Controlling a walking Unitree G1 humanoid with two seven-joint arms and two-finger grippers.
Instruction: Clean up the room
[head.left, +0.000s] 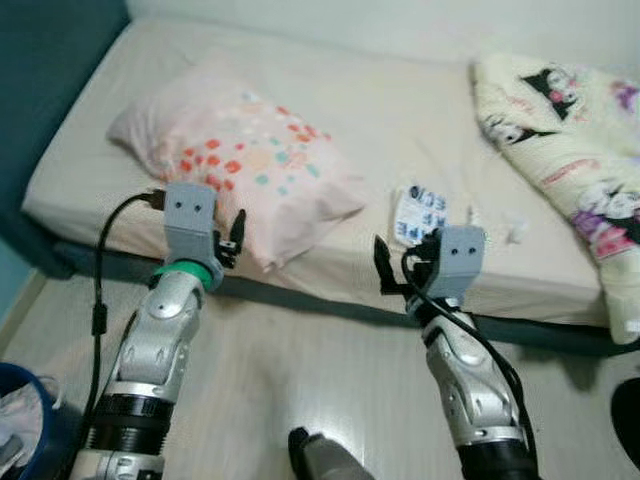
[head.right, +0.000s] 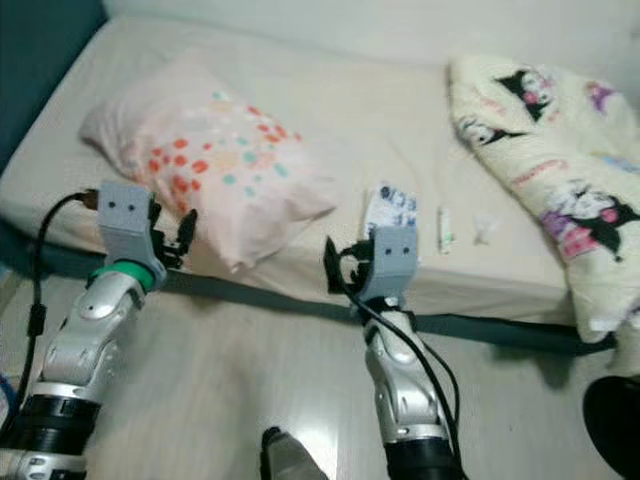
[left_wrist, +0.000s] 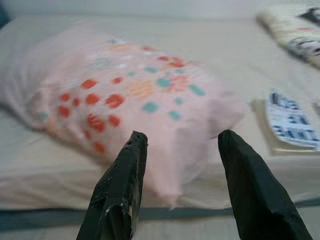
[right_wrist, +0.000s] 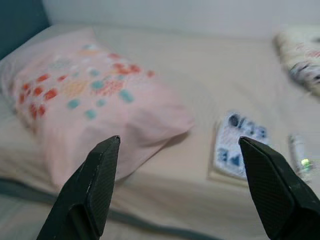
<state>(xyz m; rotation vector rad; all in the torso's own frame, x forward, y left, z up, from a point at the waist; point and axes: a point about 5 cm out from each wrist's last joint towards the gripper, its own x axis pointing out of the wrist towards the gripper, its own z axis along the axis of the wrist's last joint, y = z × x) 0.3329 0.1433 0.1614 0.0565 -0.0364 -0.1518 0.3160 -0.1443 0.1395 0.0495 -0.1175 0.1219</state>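
Note:
A pink pillow (head.left: 240, 150) with red and teal spots lies across the left half of the bed (head.left: 400, 110), one corner reaching the front edge. A white and blue packet (head.left: 415, 212) rests near that edge, with a small tube (head.right: 445, 228) and a crumpled tissue (head.left: 516, 230) to its right. A cream cartoon-print blanket (head.left: 570, 130) is bunched at the right end. My left gripper (head.left: 235, 240) is open, held in front of the pillow's corner. My right gripper (head.left: 385, 265) is also open, just short of the mattress edge below the packet. Neither holds anything.
A dark teal headboard (head.left: 50, 60) rises at the bed's left end. A blue bin (head.left: 20, 420) with cloth in it stands on the wooden floor at the lower left. A black object (head.left: 628, 420) sits at the lower right.

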